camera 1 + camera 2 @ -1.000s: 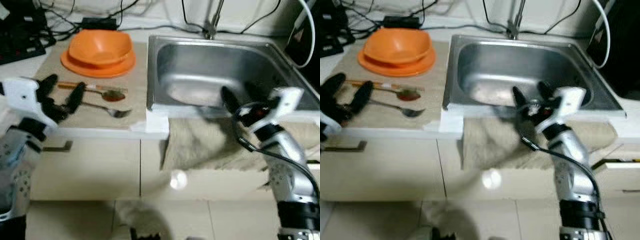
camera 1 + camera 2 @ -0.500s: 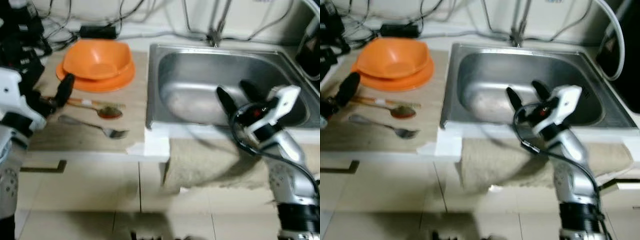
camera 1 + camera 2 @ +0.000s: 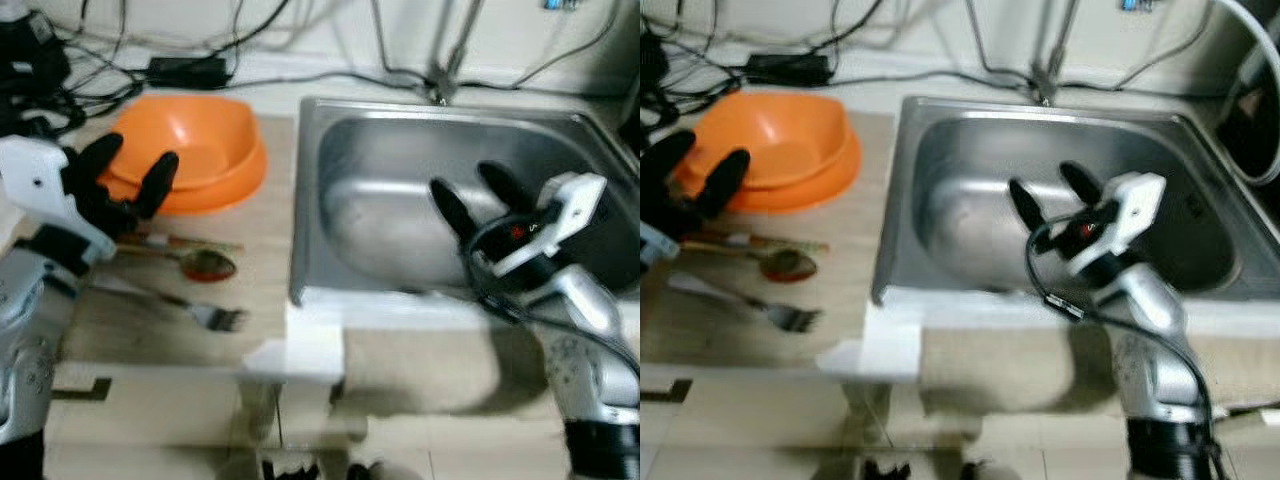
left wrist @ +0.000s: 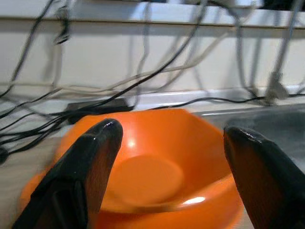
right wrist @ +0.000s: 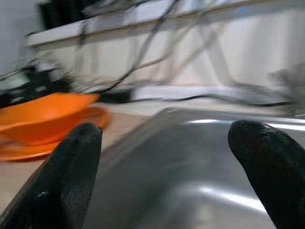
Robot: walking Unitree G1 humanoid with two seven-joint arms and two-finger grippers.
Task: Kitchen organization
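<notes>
Left end effector [image 3: 132, 170] spread wide, empty, at the near rim of the orange bowl [image 3: 195, 150] on the bench [image 3: 160, 335]. Right end effector [image 3: 474, 196] likewise spread, empty, above the steel sink [image 3: 400, 170]. Spoon [image 3: 200, 263] and fork [image 3: 205, 315] nearer on the bench.

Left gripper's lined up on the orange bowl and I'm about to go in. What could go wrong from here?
1. The bowl sits on a matching plate; a low grasp might catch both rims.
2. The left gripper, open, hangs above the spoon and fork; dropping could knock them.
3. Cables run close behind the bowl and might snag on an overreach.
</notes>
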